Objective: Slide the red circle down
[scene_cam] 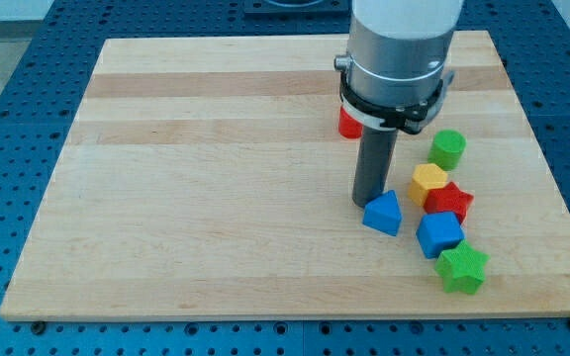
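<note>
Arm upright, grey wrist at the view's top, my tip (366,203) down — on the board

Blue triangle (384,213) blocks the board (216,198) just below my tip (366,204).

No readable text in the scene.

No letter, number, brand or sign can be read on any surface that is shown. The wooden board (216,178) carries only its grain, and no label is seen on the blue perforated table (8,89) around it. The grey body of the arm (399,44) and its dark rod are plain, without a marking that can be made out. The coloured blocks at the right are also unmarked: no print is seen on the red circle (347,124), the blue triangle block (384,213) or the yellow block (428,181).
</note>
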